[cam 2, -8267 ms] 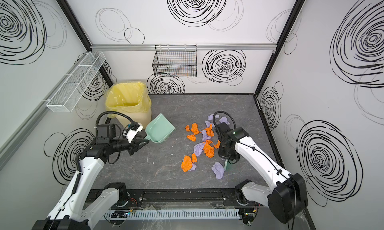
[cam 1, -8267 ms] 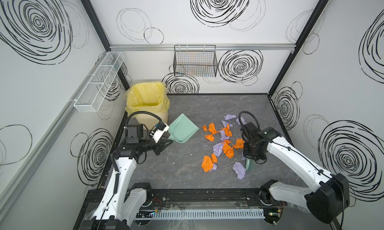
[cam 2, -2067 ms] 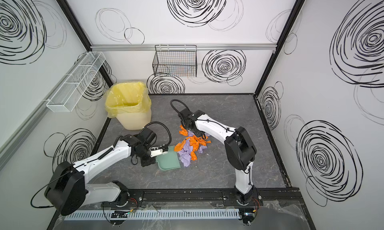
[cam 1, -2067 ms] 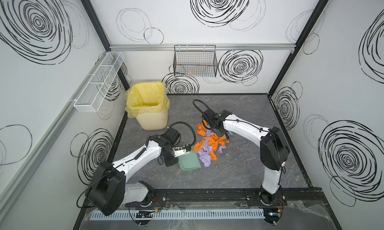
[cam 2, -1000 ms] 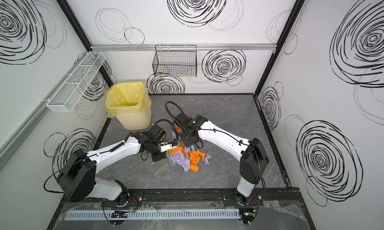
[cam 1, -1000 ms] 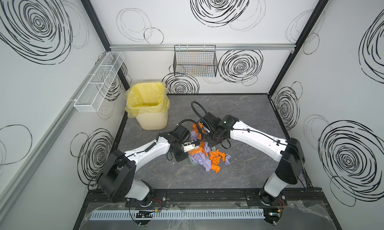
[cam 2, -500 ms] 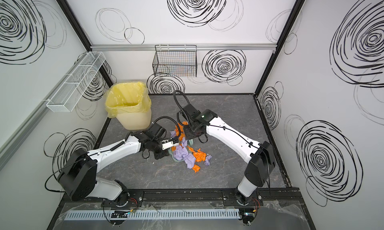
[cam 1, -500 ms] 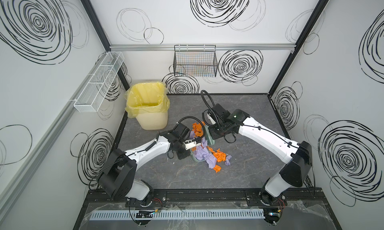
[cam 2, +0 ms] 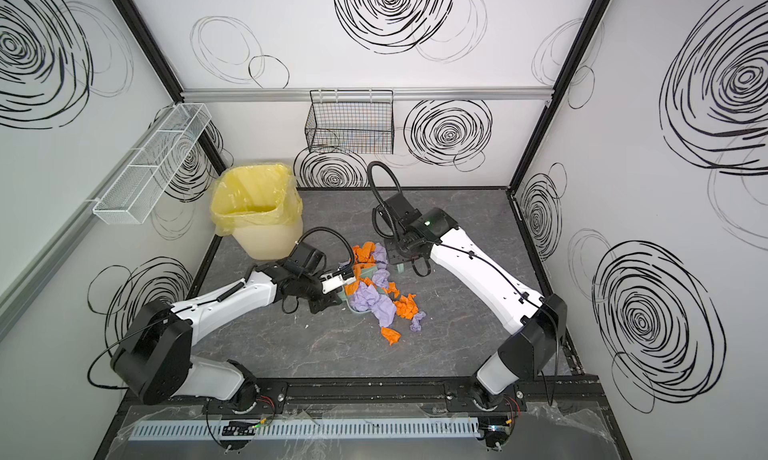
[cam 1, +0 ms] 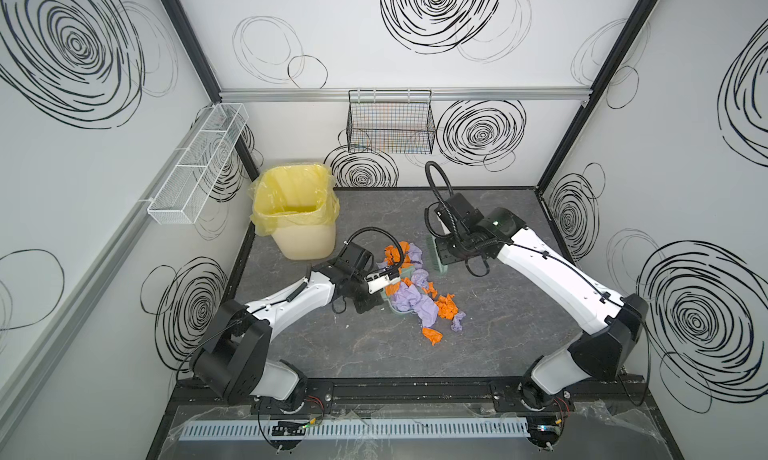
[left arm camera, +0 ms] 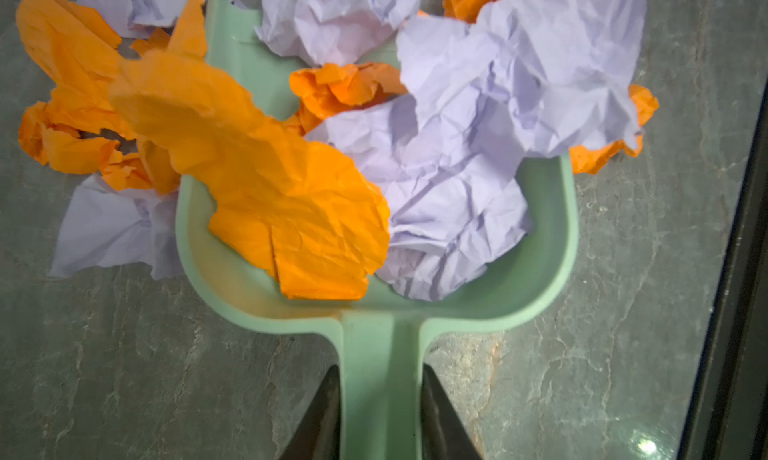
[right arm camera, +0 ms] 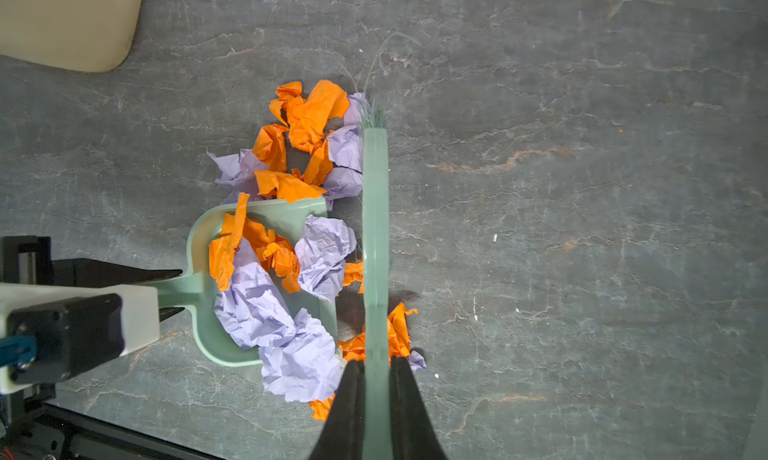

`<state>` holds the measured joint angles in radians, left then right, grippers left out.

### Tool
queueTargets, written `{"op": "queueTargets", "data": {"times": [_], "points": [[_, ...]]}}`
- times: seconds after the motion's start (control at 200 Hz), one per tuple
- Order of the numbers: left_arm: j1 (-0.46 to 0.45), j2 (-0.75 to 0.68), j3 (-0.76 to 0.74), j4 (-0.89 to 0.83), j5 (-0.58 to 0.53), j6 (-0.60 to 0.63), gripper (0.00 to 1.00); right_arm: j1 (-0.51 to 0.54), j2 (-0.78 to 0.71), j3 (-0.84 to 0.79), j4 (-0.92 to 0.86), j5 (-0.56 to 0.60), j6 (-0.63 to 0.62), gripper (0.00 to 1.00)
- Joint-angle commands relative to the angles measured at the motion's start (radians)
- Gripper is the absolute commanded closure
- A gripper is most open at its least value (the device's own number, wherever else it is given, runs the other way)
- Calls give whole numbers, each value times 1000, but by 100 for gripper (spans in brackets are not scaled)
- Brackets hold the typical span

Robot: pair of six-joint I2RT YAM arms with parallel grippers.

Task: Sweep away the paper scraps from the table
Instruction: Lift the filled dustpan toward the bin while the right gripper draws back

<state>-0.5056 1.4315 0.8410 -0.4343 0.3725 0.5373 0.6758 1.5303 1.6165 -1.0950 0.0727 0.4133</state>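
Left wrist view gives you the clearest read. The left gripper (left arm camera: pixel 380 389) has its two dark fingers (left arm camera: pixel 320 420) pressed against either side of the handle of the mint-green dustpan (left arm camera: pixel 555 237), so it is closed on that handle and grips nothing else. Orange and lavender paper scraps (left arm camera: pixel 449 175) fill the pan's bowl and pile above its side walls. More lie on the table (left arm camera: pixel 124 374) beside one wall and past the open lip.

Right wrist view shows you the right gripper (right arm camera: pixel 376 366) clamped tight on the pale green brush (right arm camera: pixel 375 212), one finger on each side of its handle. The brush runs along the pan's open mouth, just beside it, with scraps between the two and a few under the handle end. Its bristle tip is just beside a lavender scrap in the loose cluster beyond the pan's corner. You cannot tell whether the bristles touch the table.

In both top views the pan sits near mid-frame, below and right of the yellow-lined bin (cam 1: pixel 307 245). The brush head is up and to the right of the pan. One cluster of scraps lies just above the pan in the frame. Another trails from its mouth toward the lower right, ending in an orange piece lying apart from the pan.
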Motion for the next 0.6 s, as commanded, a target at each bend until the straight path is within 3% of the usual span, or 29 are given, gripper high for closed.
{"op": "queueTargets", "data": {"times": [0.0,0.325,0.595], "points": [[23,-37,-2,48,70,18,100,-23,-98,-15,-1,79,20,100],[75,-121,124,-126,111,61,100,-148,-300,-244,118,34,-2,100],[124,-139,309,-354,83,153,100,-165,-360,-366,163,1,-2,100]]}}
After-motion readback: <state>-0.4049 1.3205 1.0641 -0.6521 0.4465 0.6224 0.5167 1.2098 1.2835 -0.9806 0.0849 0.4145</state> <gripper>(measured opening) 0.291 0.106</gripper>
